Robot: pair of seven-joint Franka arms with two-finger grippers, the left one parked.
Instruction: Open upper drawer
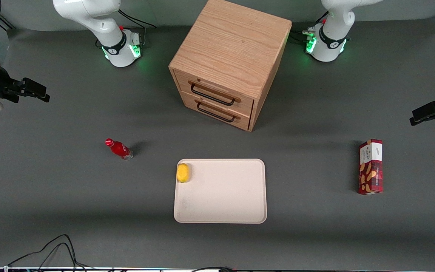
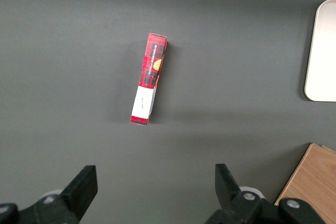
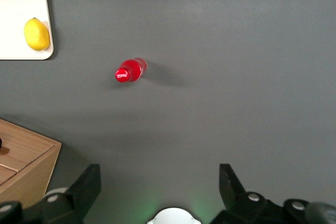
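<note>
The light oak cabinet point(image 1: 232, 49) stands at the table's middle, farther from the front camera than the tray. Its upper drawer point(image 1: 217, 88) is closed, its thin black bar handle point(image 1: 213, 96) flush across the front. The matching lower drawer point(image 1: 217, 113) is closed too. My right gripper point(image 1: 36, 90) hangs high at the working arm's end of the table, well apart from the cabinet, open and empty. In the right wrist view the gripper point(image 3: 159, 177) has its fingers spread wide above bare table, and a corner of the cabinet point(image 3: 23, 163) shows.
A red bottle point(image 1: 119, 149) stands on the table between my gripper and the tray; it also shows in the right wrist view point(image 3: 130, 70). A cream tray point(image 1: 236, 211) holds a lemon point(image 1: 182, 172). A red snack box point(image 1: 370, 166) lies toward the parked arm's end. Cables point(image 1: 51, 249) lie at the front edge.
</note>
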